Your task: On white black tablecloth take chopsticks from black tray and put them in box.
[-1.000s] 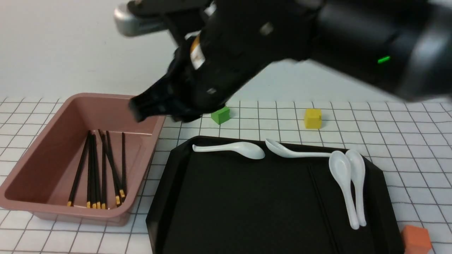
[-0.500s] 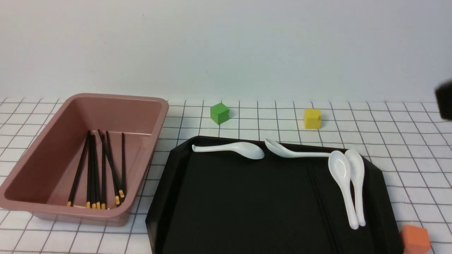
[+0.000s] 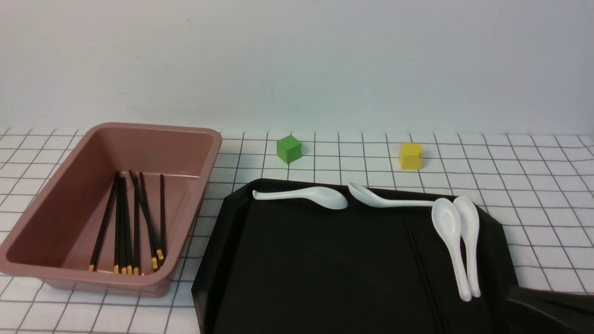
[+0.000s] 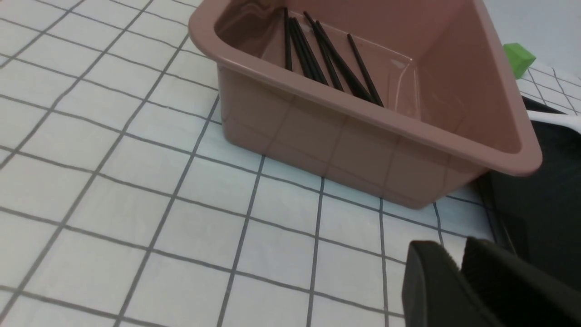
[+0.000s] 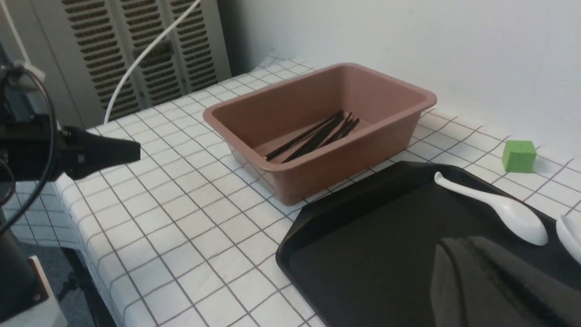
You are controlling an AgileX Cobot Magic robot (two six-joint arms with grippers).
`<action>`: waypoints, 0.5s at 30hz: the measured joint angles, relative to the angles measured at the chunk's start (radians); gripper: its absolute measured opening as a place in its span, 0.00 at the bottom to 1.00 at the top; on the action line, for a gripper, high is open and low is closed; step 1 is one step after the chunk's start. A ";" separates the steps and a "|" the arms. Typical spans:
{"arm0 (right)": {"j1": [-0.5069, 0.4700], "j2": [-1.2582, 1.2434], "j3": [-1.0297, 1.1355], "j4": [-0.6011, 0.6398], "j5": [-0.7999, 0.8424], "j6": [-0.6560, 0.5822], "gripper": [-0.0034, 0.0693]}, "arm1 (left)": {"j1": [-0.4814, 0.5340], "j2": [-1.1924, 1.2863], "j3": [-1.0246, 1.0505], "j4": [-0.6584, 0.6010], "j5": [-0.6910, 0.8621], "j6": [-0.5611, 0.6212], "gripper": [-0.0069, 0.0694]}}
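Note:
Several black chopsticks (image 3: 134, 222) with yellow ends lie in the pink box (image 3: 153, 126) at the left of the gridded tablecloth (image 3: 533, 185). The black tray (image 3: 325, 269) holds white spoons; a thin dark line (image 3: 420, 264) runs along it, and I cannot tell whether it is a chopstick. My left gripper (image 4: 456, 250) is partly open and empty, low over the cloth beside the box (image 4: 363, 136). My right gripper (image 5: 463, 245) is shut and empty above the tray (image 5: 363, 245). Part of my right arm (image 3: 552, 311) shows at the front right corner.
Several white spoons (image 3: 301, 195) (image 3: 452, 241) lie along the tray's far and right sides. A green cube (image 3: 288, 149) and a yellow cube (image 3: 411, 156) stand on the cloth behind the tray. The table's left edge and my left arm (image 5: 104, 152) show in the right wrist view.
My right arm swung away from above the box, left the front view to the right, and now shows low at the front right corner, hiding the orange cube there.

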 joint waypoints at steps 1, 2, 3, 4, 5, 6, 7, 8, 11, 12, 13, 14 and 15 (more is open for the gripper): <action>0.000 0.002 0.000 0.000 -0.003 -0.015 0.04 | 0.000 0.000 0.000 0.000 0.000 0.000 0.25; 0.000 0.004 0.000 0.000 -0.007 -0.032 0.04 | 0.000 0.000 0.000 0.000 0.000 0.000 0.25; 0.000 0.004 0.000 0.000 -0.007 -0.034 0.04 | 0.000 0.000 0.000 0.000 0.000 0.000 0.25; 0.000 0.005 0.000 -0.001 -0.008 -0.054 0.04 | 0.000 0.000 0.000 0.000 0.000 0.000 0.25; 0.000 0.005 0.000 -0.001 -0.008 -0.058 0.04 | 0.000 0.000 0.000 0.000 0.000 0.000 0.25; 0.000 0.005 0.000 -0.001 -0.008 -0.059 0.04 | 0.000 0.000 0.000 0.000 0.000 0.000 0.25; 0.000 0.005 0.000 -0.002 -0.008 -0.063 0.05 | 0.000 0.000 0.000 0.000 0.000 0.000 0.26; 0.000 0.005 0.000 -0.002 -0.008 -0.063 0.05 | 0.000 0.000 0.000 0.000 0.000 0.000 0.26; 0.000 0.005 0.000 -0.004 -0.009 -0.069 0.05 | 0.000 0.000 0.000 0.000 0.000 0.000 0.26; 0.000 0.005 0.000 -0.007 -0.010 -0.070 0.05 | 0.000 0.000 0.000 0.000 0.000 0.000 0.26; 0.000 0.005 0.000 -0.007 -0.010 -0.070 0.05 | 0.000 0.000 0.000 0.000 0.000 0.000 0.26; 0.000 0.005 0.000 -0.008 -0.010 -0.073 0.05 | 0.000 0.000 0.000 0.000 0.000 0.000 0.26; 0.000 0.005 0.000 -0.008 -0.010 -0.073 0.05 | 0.000 0.000 0.000 0.000 0.000 0.000 0.26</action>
